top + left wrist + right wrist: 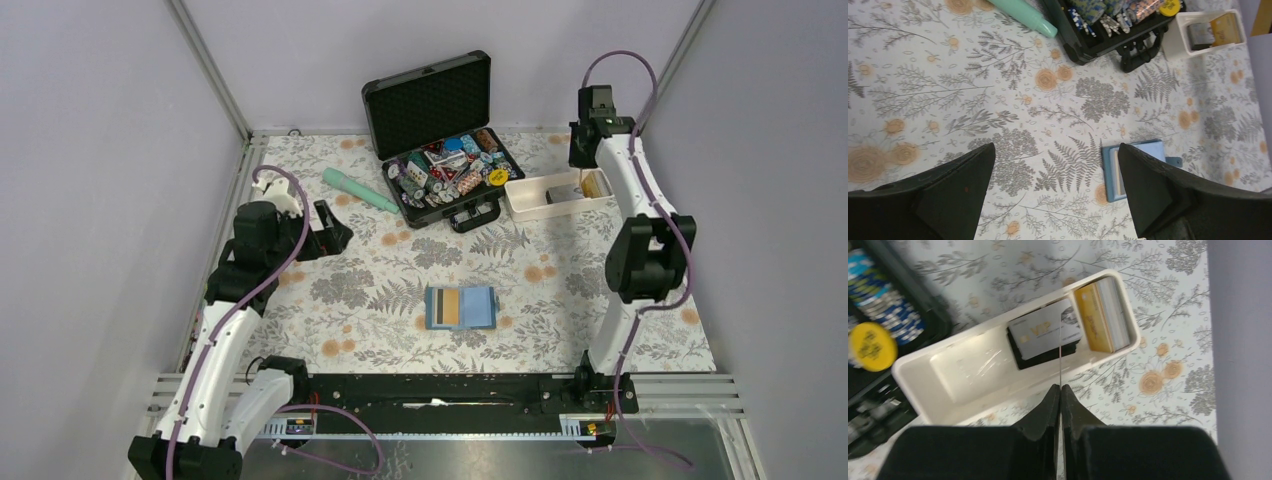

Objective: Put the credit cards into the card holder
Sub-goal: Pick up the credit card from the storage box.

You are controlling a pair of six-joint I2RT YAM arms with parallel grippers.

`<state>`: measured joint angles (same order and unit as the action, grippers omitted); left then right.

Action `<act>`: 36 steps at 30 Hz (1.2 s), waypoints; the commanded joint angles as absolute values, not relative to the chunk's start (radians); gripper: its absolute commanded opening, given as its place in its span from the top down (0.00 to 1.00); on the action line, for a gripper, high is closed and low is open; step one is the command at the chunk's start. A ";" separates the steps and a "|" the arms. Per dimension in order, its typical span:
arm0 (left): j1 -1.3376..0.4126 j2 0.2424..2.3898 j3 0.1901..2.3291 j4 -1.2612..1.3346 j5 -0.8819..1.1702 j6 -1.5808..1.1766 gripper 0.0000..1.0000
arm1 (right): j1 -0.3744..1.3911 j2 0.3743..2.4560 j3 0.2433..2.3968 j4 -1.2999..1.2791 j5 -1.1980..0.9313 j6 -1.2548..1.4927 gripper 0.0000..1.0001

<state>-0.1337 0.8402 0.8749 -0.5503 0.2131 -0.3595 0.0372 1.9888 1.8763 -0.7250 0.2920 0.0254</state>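
Right tool (1060, 388) pinched on credit card (1060, 357), edge-on above white tray (913, 376) — left tool (1055, 146) wide open, empty.

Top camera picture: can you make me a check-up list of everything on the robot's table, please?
Surface: floral tablecloth, lying flat.
Job's things: teal card holder lies open mid-table with an orange-gold card in it. The white tray holds a silver VIP card on dark cards, plus gold and silver cards standing on edge.
Clutter: open black case full of poker chips; mint-green cylinder beside it.
Grippers: left gripper open and empty over the cloth. Right gripper shut on a thin card, seen edge-on above the tray.
Cables: purple cables run along both arms.
Surroundings: plain grey walls; metal rail at the near edge.
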 commanded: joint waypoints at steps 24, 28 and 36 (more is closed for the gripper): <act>-0.695 0.686 0.520 0.282 0.357 -0.966 0.01 | 0.378 0.869 0.541 0.388 -0.669 0.783 1.00; -0.788 0.739 0.521 0.369 0.344 -0.974 0.01 | 0.387 0.817 0.462 0.557 -0.733 0.892 1.00; -0.812 0.784 0.554 0.335 0.281 -0.903 0.01 | 0.387 0.847 0.474 0.690 -0.872 0.952 1.00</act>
